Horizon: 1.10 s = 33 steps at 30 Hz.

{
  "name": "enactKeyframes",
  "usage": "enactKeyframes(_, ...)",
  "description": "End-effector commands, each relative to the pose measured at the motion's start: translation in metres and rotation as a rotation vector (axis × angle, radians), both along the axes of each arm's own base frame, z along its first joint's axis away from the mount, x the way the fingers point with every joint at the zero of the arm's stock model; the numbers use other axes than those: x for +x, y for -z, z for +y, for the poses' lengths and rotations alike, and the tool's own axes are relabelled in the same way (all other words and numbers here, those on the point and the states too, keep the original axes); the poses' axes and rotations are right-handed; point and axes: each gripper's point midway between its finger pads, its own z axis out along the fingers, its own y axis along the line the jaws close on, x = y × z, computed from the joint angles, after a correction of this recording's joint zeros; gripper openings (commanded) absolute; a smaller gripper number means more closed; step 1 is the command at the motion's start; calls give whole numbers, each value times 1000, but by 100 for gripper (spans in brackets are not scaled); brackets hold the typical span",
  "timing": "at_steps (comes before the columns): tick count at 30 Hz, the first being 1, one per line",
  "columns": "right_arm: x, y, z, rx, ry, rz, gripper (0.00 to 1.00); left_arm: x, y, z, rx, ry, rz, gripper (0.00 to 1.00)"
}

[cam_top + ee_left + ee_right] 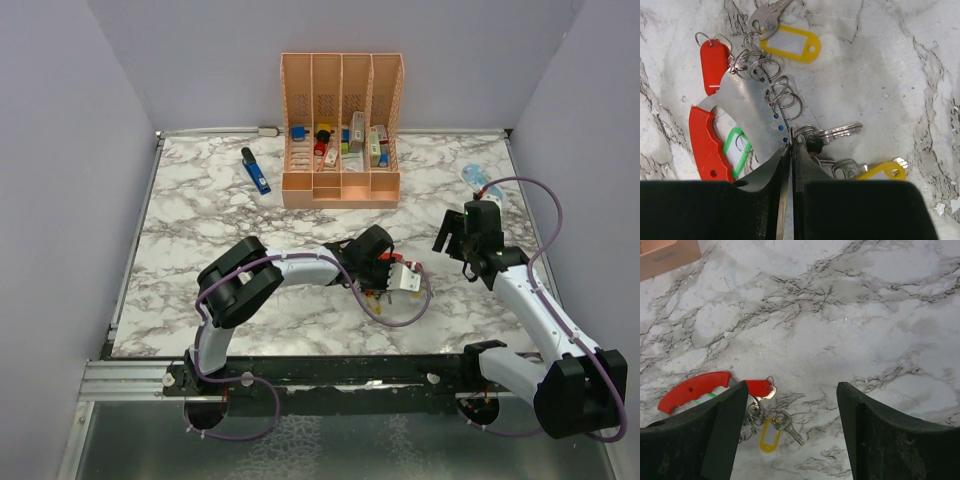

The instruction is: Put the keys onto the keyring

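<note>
The keyring is a curved red handle on a thin metal plate with several split rings strung along its edge. My left gripper is shut on the plate's edge, low on the marble table. Keys lie around it: one with a yellow tag, a red tag, a green tag under the plate, a black-headed key, and another yellow tag. My right gripper is open and empty, above and to the right of the pile, with the red handle and yellow-tagged key below it.
A peach slotted organizer with small coloured items stands at the back centre. A blue pen-like tool lies to its left. A small clear-blue object sits at the right edge. The left arm's cable loops by the pile.
</note>
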Motion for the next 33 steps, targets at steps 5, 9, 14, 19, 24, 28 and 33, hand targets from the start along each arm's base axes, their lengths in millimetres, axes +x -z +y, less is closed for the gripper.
enactKeyframes(5, 5, -8, 1, 4, -16, -35, 72, -7, 18, 16, 74, 5, 47, 0)
enactKeyframes(9, 6, -9, 2, 4, -16, -38, 72, -4, 16, 17, 69, -3, 47, 0)
enactKeyframes(14, 7, -10, 4, 11, -30, -47, 71, 15, -16, 18, 2, -53, 81, 0)
enactKeyframes(19, 8, -23, 10, 16, -87, -93, 72, 52, -70, 35, -97, -142, 148, 0)
enactKeyframes(24, 8, -38, 13, 11, -123, -122, 72, 74, -129, 53, -184, -181, 117, 0)
enactKeyframes(28, 8, -36, 21, 39, -160, -91, 70, 70, -160, 60, -226, -169, 161, 0)
enactKeyframes(33, 6, -29, 36, 84, -237, -71, 68, 57, -186, 63, -252, -133, 206, 0)
